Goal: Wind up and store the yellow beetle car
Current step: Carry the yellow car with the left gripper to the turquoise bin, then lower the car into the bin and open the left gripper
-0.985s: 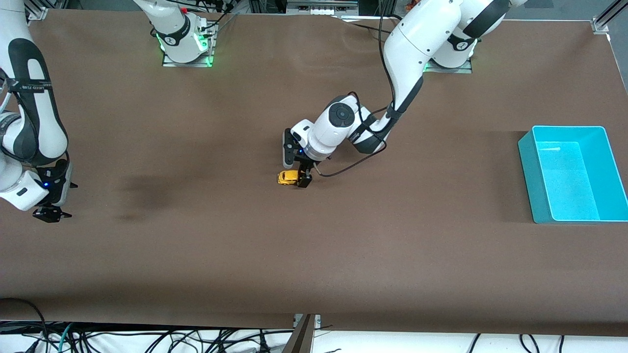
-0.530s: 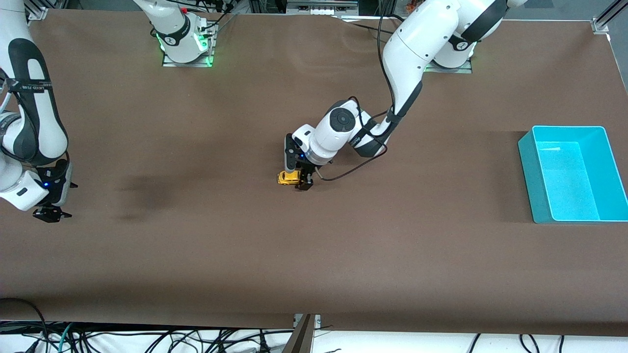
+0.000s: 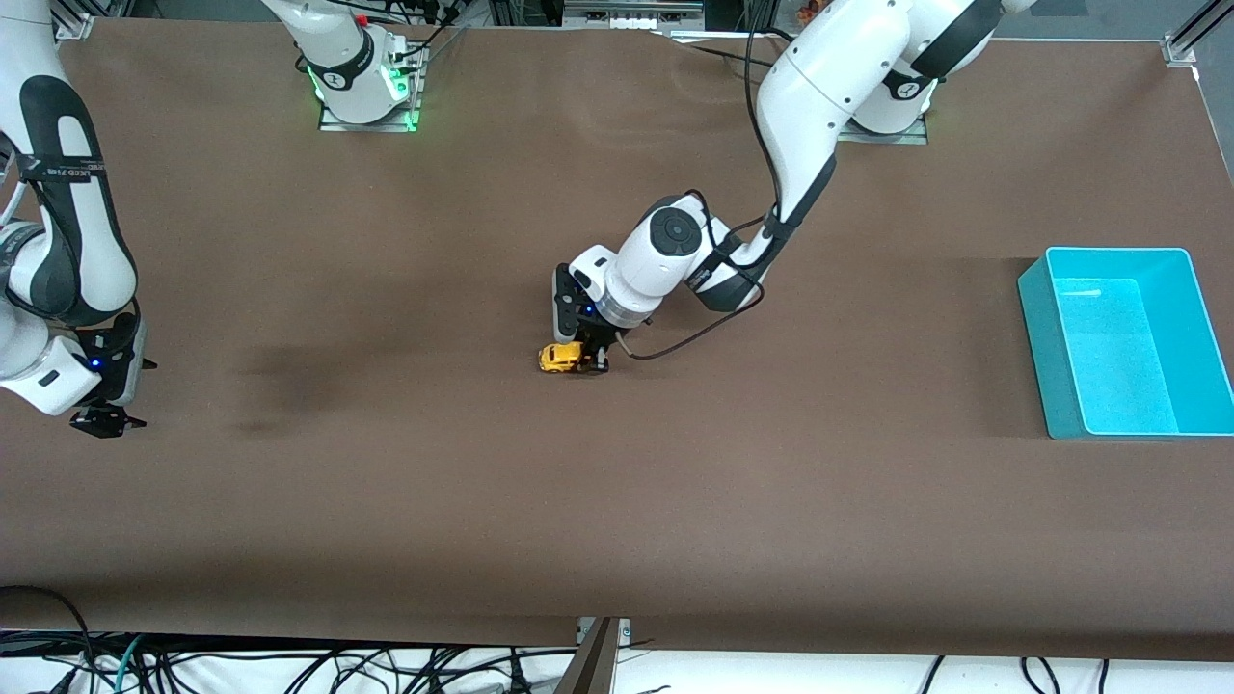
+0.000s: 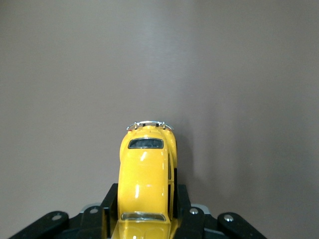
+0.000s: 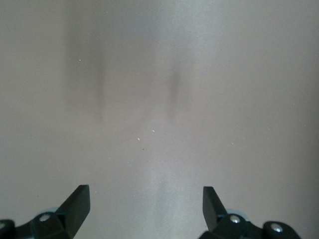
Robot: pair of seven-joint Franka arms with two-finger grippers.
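The yellow beetle car [image 3: 561, 358] is held just above the brown table near its middle. My left gripper [image 3: 584, 358] is shut on the car's front part, just above the table. In the left wrist view the car [image 4: 146, 181] lies between the black fingers [image 4: 108, 209], which press on both its sides, its nose pointing toward the hand. The teal bin [image 3: 1033, 333] stands at the left arm's end of the table and holds nothing that I can see. My right gripper [image 3: 104, 420] waits open and empty at the right arm's end; its fingertips [image 5: 77, 201] hang over bare table.
The two arm bases [image 3: 362, 92] stand along the table edge farthest from the front camera. Cables hang below the table edge nearest to the front camera [image 3: 289, 665]. A dark stain [image 3: 289, 371] marks the table between the car and the right gripper.
My left gripper has closed on the car and lifted it a little. The right arm has barely moved.
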